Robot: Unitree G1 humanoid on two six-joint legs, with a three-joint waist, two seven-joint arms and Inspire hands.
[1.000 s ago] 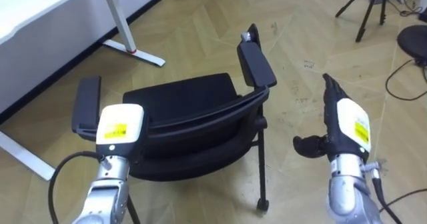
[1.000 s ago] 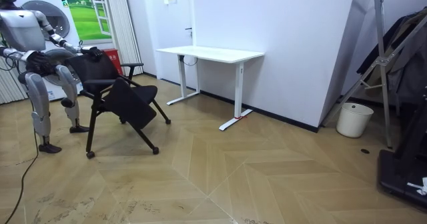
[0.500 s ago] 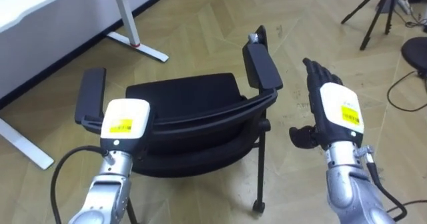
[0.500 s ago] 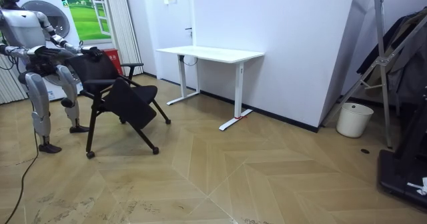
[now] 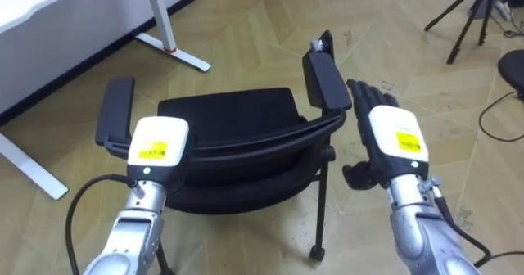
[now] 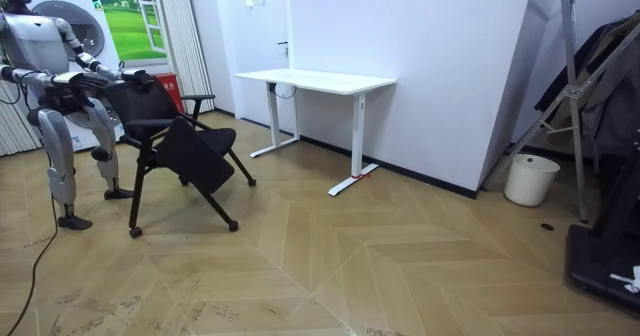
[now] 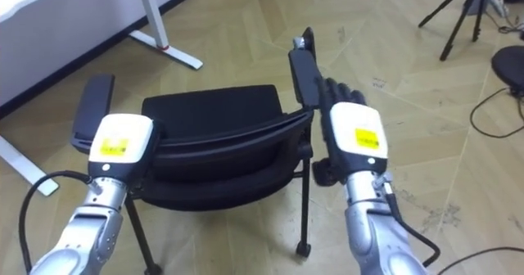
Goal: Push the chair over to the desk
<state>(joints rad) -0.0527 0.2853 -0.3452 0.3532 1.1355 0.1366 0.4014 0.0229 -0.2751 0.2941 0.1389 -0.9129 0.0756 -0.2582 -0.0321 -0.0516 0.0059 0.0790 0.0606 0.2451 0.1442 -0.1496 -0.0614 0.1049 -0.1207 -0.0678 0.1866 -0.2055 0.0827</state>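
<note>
Left eye view gives you the black chair (image 5: 229,115) from behind and above, standing on the wood floor (image 5: 246,29) directly before the robot. Your left hand (image 5: 155,148) sits at the backrest's top edge near the left armrest (image 5: 115,119); its fingers are hidden behind the backrest, so you cannot tell whether they grip. Your right hand (image 5: 391,144) is open, fingers straight and pointing forward, just beside the right armrest (image 5: 326,78) and the backrest's right end; whether it touches cannot be told. A white desk (image 5: 57,17) stands ahead to the left. Room view places the robot at its left, behind the chair, with the desk beyond.
</note>
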